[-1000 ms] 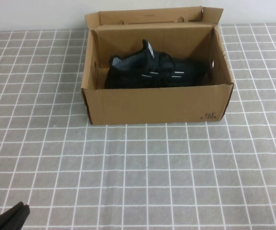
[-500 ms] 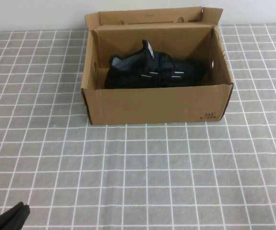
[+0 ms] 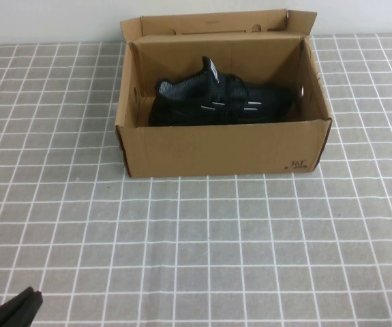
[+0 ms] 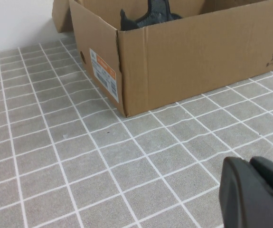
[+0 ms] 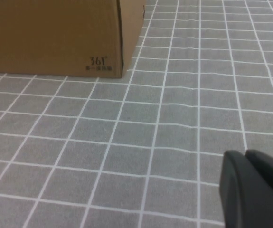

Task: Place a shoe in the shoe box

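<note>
The shoe box [image 3: 223, 146] sits at twelve o'clock on the grey, white-gridded surface [image 3: 202, 245], with its flap lid standing open along the far edge. On the box's front wall, near the corner toward three o'clock, small dark print reads "361" with a smaller line below that is too fine to read. In the left wrist view the short end wall of the box carries a white label [image 4: 103, 75] with an orange band; its text is too small to make out, and a small round hole sits just beside it.

The shoe [image 3: 219, 102] lies inside the box, on its floor against the far wall, heel toward nine o'clock and toe toward three o'clock, with small white dashes showing on its side.

The left gripper [image 3: 13, 311] hovers at seven o'clock above the near edge of the surface, well apart from the box; its fingers [image 4: 240, 190] lie pressed together and hold nothing. The right gripper [image 5: 256, 187] shows only in its own wrist view, low over the surface well short of the box's printed corner, fingers together and empty.
</note>
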